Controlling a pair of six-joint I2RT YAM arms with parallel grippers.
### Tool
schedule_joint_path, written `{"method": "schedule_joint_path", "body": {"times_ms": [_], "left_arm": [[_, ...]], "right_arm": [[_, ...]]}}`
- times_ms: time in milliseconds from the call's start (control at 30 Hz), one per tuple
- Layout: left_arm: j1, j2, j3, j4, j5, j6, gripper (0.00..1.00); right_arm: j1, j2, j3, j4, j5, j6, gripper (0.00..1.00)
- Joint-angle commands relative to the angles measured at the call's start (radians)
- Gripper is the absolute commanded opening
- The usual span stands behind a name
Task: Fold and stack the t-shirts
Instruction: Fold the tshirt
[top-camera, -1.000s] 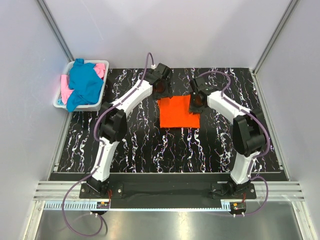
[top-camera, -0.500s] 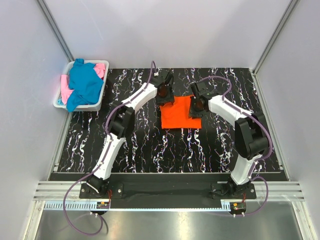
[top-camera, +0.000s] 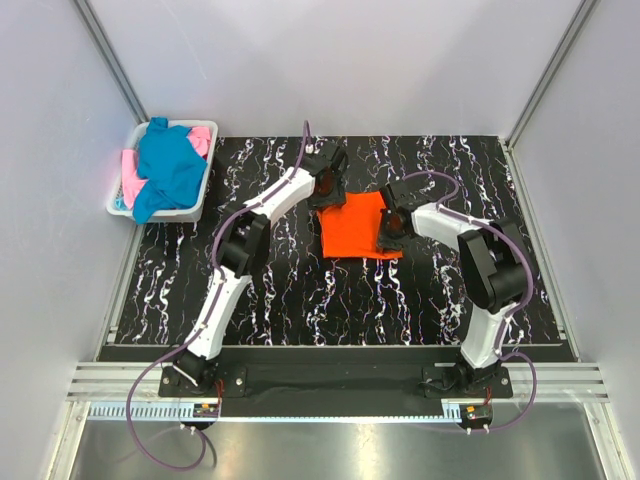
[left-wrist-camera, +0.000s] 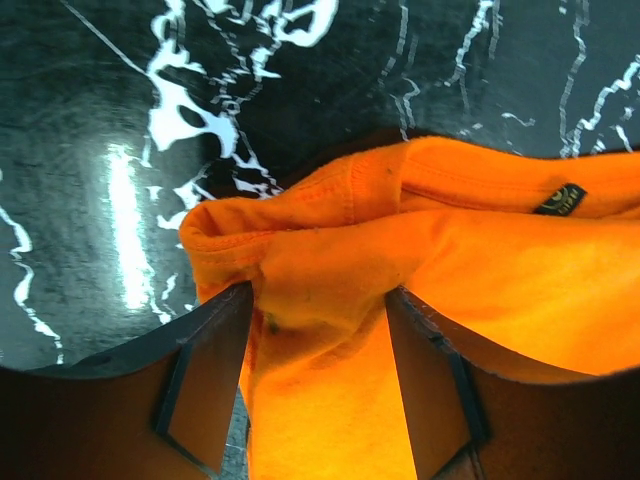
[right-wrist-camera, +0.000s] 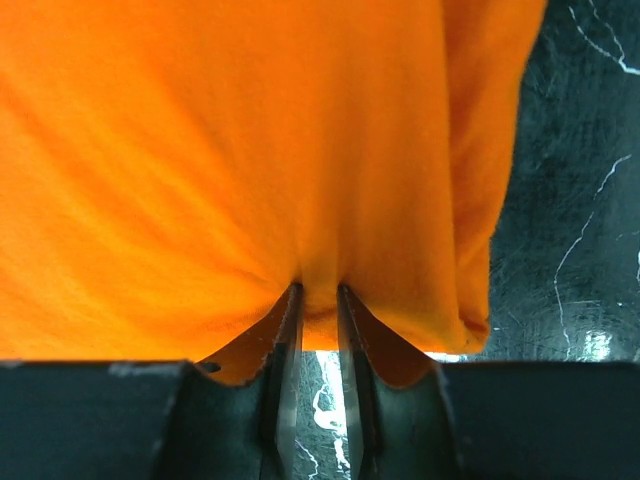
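Note:
A bright orange t-shirt (top-camera: 357, 226), folded into a rectangle, lies on the black marbled table (top-camera: 300, 290) near its middle. My left gripper (top-camera: 325, 190) is at the shirt's far left corner. Its jaws stand wide, with orange cloth (left-wrist-camera: 330, 330) lying loose between the fingers (left-wrist-camera: 215, 370). At the shirt's right edge, my right gripper (top-camera: 392, 228) has narrow jaws pinching a fold of the orange cloth (right-wrist-camera: 250, 150). A teal-blue t-shirt (top-camera: 168, 165) and a pink t-shirt (top-camera: 203, 135) lie heaped in the white basket (top-camera: 118, 205).
The white basket stands at the table's far left corner, against the grey wall. Aluminium frame posts rise at the back corners. The arm bases sit on the rail at the near edge.
Both grippers have come down and in onto the orange shirt's edges. The right gripper has moved toward the near side. The shirt has barely shifted.

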Motion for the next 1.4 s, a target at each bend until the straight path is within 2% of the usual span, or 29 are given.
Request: {"method": "schedule_joint_path", "body": {"times_ms": [0,600,867,1033,1367], "left_arm": [[0.02,-0.045,-0.001,-0.01,-0.13,0.011,0.63],[0.107,-0.048,0.016,-0.055,-0.21,0.015,0.62],[0.137,-0.077,0.026,-0.023,-0.124,0.067,0.63],[0.137,-0.128,0.002,0.034,-0.05,0.126,0.64],[0.156,-0.264,-0.053,0.056,-0.113,0.172,0.66]], "right_arm": [[0.014,0.003,-0.085,-0.048,0.025,0.038,0.27],[0.02,-0.092,-0.21,-0.06,0.065,0.069,0.26],[0.022,-0.08,-0.19,-0.063,0.059,0.07,0.25],[0.023,-0.109,-0.164,-0.06,0.051,0.062,0.26],[0.025,-0.199,-0.119,-0.106,0.068,0.05,0.26]]}}
